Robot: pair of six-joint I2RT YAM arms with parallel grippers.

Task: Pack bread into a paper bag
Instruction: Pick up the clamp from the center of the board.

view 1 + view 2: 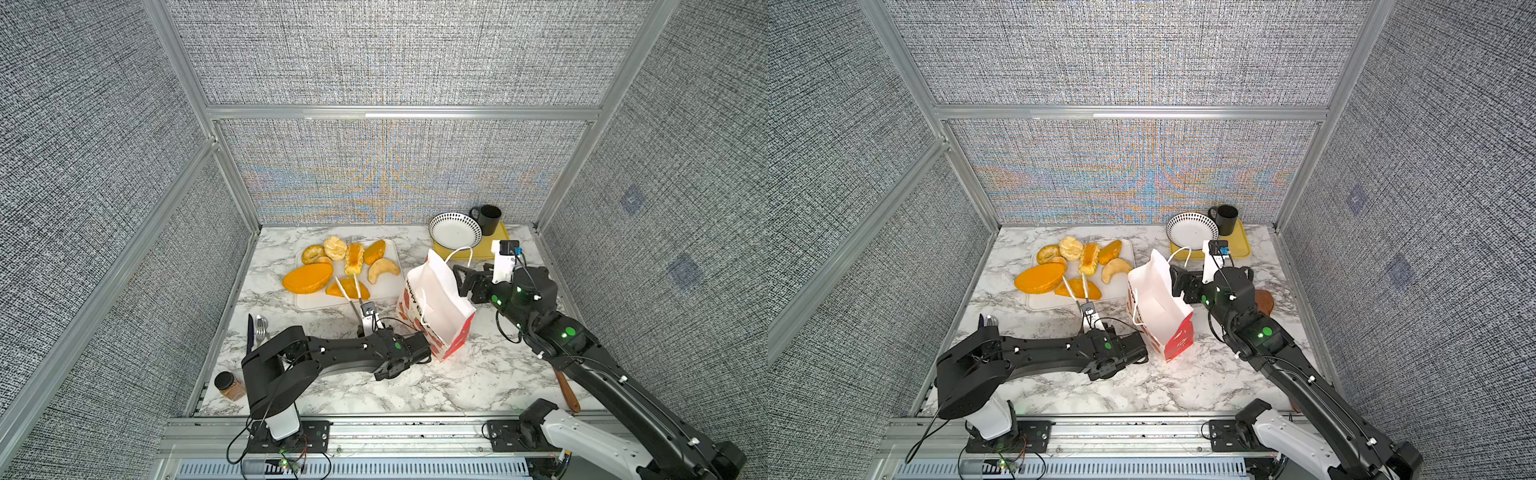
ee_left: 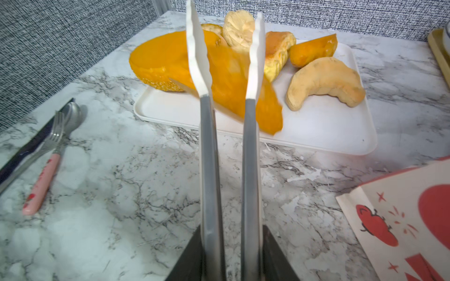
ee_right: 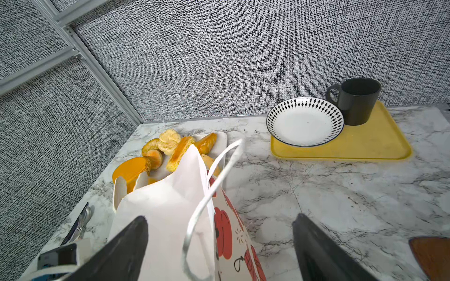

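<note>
Several pieces of bread lie on a white tray (image 1: 324, 302): a large oval loaf (image 1: 307, 277), a croissant (image 1: 382, 269) and rolls behind them. My left gripper (image 2: 231, 233) is shut on a pair of tongs (image 2: 207, 150) with grey arms. Their white tips straddle an orange wedge of bread (image 2: 229, 80) at the tray's near edge. The paper bag (image 1: 436, 303), red below and white above, stands tilted to the right of the tray. My right gripper (image 3: 220, 219) is open at the bag's rim, with one finger on each side of a handle.
A yellow tray (image 1: 494, 248) at the back right carries a patterned plate (image 1: 455, 230) and a black mug (image 1: 488, 218). Cutlery (image 1: 255, 328) lies at the left edge, a spice jar (image 1: 229, 385) at the front left. A wooden utensil (image 1: 567, 390) lies under the right arm.
</note>
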